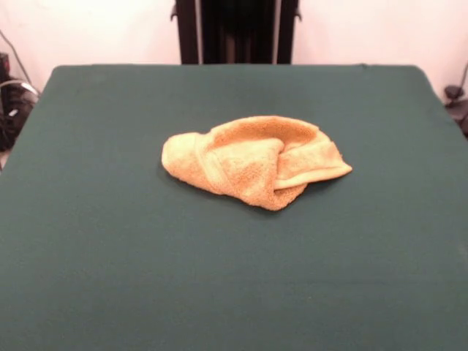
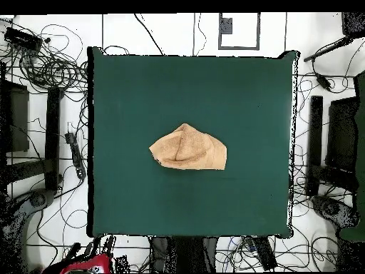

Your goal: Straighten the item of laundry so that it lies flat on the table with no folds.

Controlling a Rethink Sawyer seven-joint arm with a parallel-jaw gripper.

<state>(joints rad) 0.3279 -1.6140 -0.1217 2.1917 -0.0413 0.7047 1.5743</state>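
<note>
The yellow-orange towel (image 1: 252, 161) is seen bunched and folded over mid-table (image 1: 110, 256), and the gripper's state can't be told, no pincer shown.

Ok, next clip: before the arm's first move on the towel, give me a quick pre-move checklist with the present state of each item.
1. Towel on the table, well inside its edges: ok.
2. Towel flat, no folds: not ok; it is bunched, with layers folded over one another.
3. A free corner to grasp: ok; one flap sticks out at the picture's right in the front view.
4. Nothing else lying on the green cloth around the towel: ok.
5. Gripper ready and open: cannot tell; neither view shows it.
</note>
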